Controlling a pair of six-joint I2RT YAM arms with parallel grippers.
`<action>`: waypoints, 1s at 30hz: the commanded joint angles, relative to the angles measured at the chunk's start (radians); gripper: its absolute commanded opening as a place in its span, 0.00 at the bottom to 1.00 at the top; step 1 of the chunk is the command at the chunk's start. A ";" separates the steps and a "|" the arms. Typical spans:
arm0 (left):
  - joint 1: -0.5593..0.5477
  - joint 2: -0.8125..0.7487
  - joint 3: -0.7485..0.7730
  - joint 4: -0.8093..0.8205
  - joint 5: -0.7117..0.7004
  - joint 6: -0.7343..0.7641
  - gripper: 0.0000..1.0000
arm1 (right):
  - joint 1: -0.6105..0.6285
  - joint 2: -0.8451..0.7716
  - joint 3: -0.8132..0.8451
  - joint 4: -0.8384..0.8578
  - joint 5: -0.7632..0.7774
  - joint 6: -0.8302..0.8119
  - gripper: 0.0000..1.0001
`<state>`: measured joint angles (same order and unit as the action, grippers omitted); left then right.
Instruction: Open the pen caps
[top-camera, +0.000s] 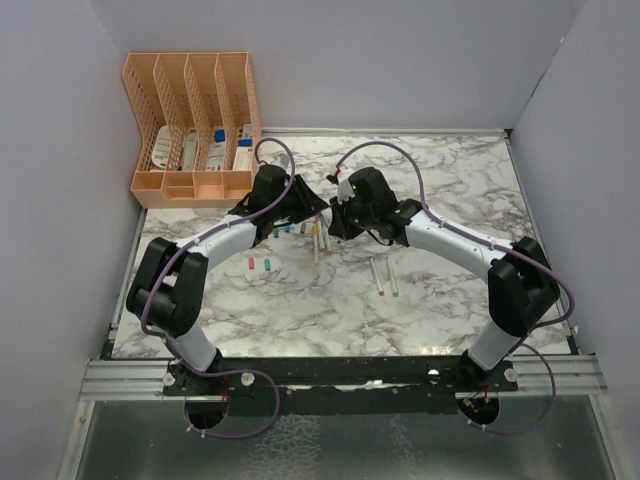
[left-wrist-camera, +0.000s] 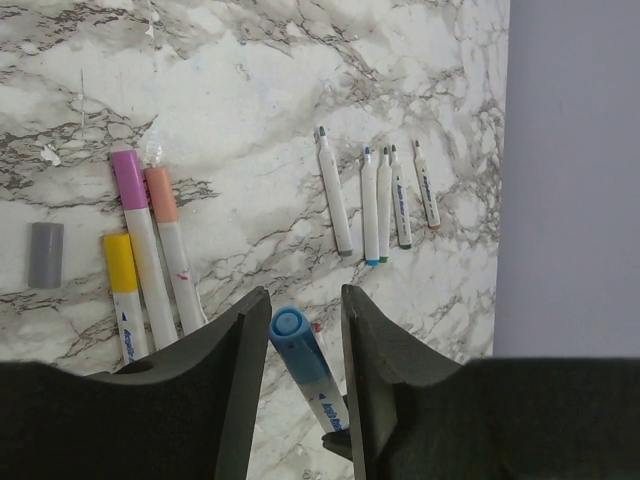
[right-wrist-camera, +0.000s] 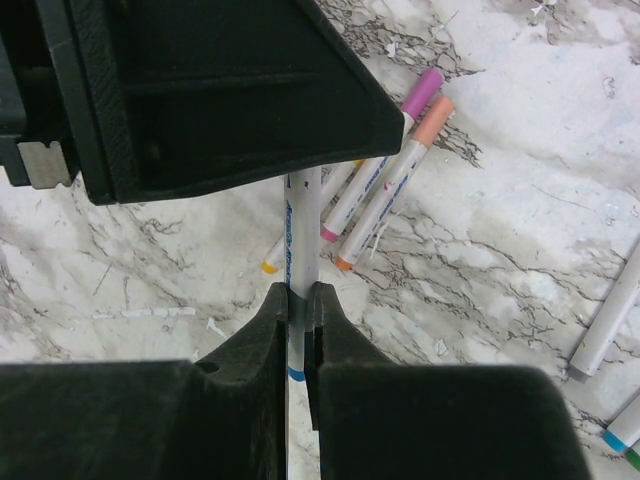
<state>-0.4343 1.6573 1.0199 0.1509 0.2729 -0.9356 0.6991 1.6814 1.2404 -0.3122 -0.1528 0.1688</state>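
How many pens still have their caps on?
4. Pink-capped pen, orange-capped pen and yellow-capped pen lie side by side on the table; the blue-capped pen sits inside the left pincer. More may be hidden.

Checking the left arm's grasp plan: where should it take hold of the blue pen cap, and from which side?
Grip the blue cap across its round sides, coming from the capped end opposite the right gripper, as the left gripper straddles it. The right gripper is shut on the white barrel, so the cap should pull straight off.

surface: marble table (top-camera: 450, 310) | on it: pens (left-wrist-camera: 336, 195), caps (left-wrist-camera: 45, 255), orange organizer (top-camera: 190, 185)
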 joint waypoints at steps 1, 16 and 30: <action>-0.005 -0.004 0.008 0.038 -0.011 -0.010 0.37 | 0.010 -0.038 -0.011 0.029 -0.035 -0.015 0.01; -0.004 -0.016 -0.007 0.049 -0.008 -0.018 0.00 | 0.014 -0.052 -0.023 0.031 -0.039 -0.013 0.01; -0.034 -0.099 -0.053 0.081 0.023 -0.034 0.00 | 0.014 0.014 0.025 0.082 -0.079 0.054 0.64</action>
<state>-0.4503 1.6264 0.9817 0.1902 0.2741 -0.9634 0.7059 1.6650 1.2255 -0.2798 -0.1940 0.1940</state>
